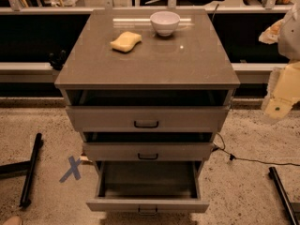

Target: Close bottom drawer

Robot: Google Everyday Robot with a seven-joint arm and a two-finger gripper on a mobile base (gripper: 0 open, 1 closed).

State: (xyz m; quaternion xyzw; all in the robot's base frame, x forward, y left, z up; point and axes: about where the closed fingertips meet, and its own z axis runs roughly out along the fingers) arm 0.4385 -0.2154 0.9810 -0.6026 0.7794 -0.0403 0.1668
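Observation:
The bottom drawer (pixel 147 204) is the lowest of the cabinet's three grey-beige drawers. It is pulled far out toward me, its inside (pixel 149 178) is dark and holds nothing, and its small dark handle (pixel 147 211) sits at the lower edge of the view. My gripper (pixel 277 108) is a cream-coloured part at the right edge, level with the top drawer. It is well to the right of the cabinet, higher than the bottom drawer, and touches nothing.
The top drawer (pixel 146 119) and middle drawer (pixel 148 151) are each slightly open. A white bowl (pixel 165 22) and a yellow sponge (pixel 125 41) sit on the cabinet top. The floor has a blue tape X (pixel 71 168), black stand legs left (pixel 30 170) and right (pixel 283 193), and a cable (pixel 243 159).

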